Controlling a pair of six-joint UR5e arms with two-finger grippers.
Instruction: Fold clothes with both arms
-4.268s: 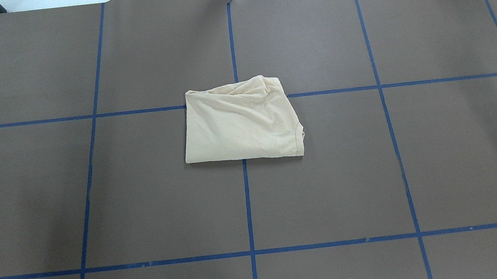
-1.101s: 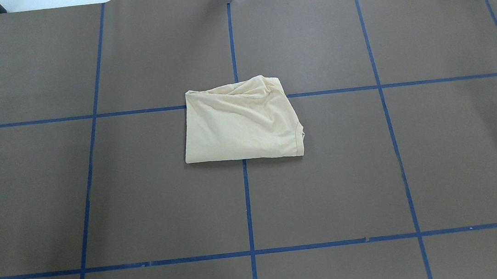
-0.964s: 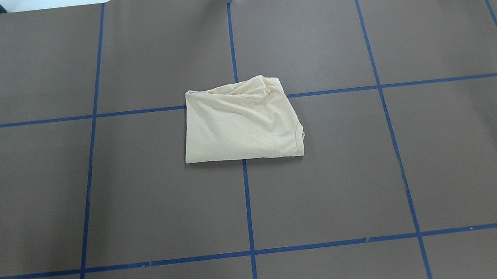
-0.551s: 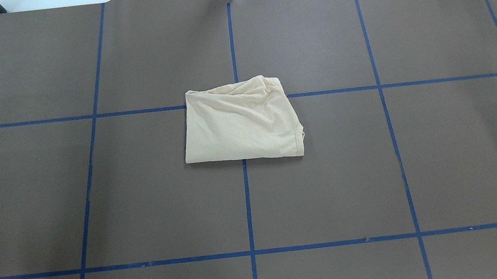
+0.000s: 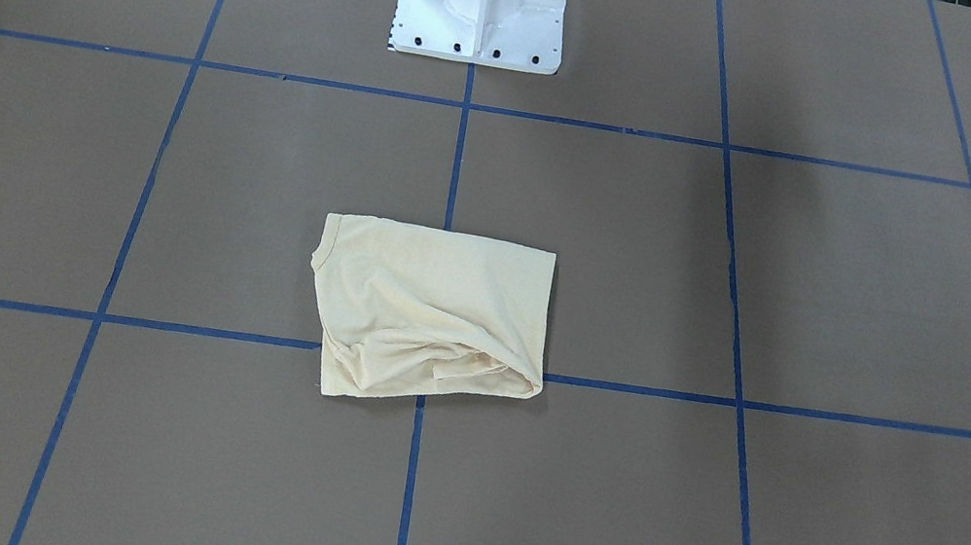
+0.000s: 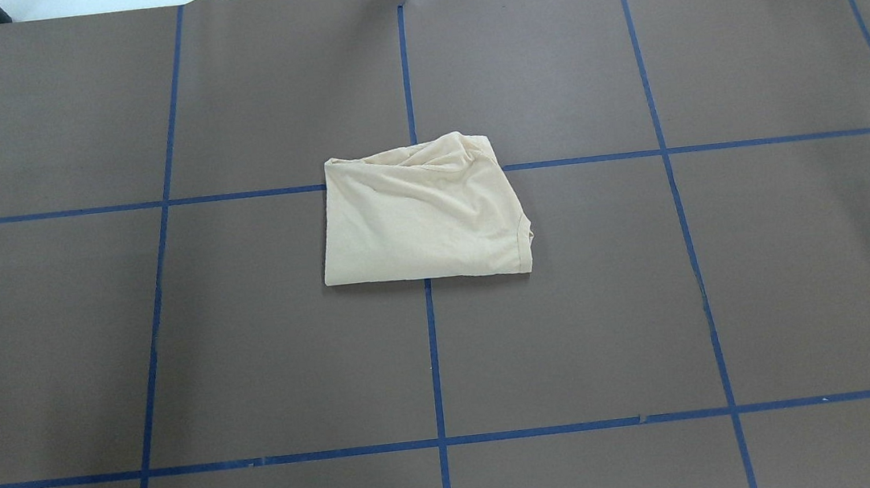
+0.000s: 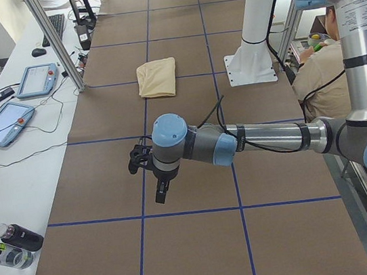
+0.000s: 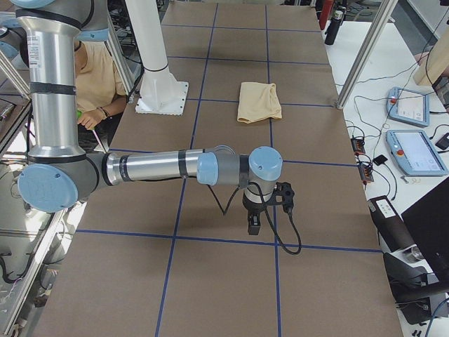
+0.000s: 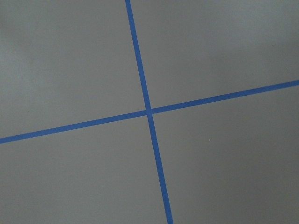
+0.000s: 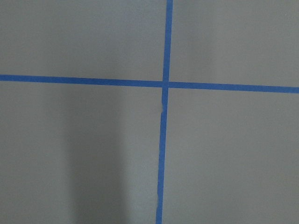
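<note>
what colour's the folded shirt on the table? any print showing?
Pale cream-yellow shirt, no print visible. Shows best in the overhead exterior view.

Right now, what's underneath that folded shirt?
The shirt lies on the brown table cover. Two blue tape lines run under it; their crossing is hidden, as is anything inside the folds.

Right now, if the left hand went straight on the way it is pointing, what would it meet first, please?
The left hand points down, so it would likely meet the brown table first, near a crossing of blue tape. Nothing shows between; the shirt lies far off.
</note>
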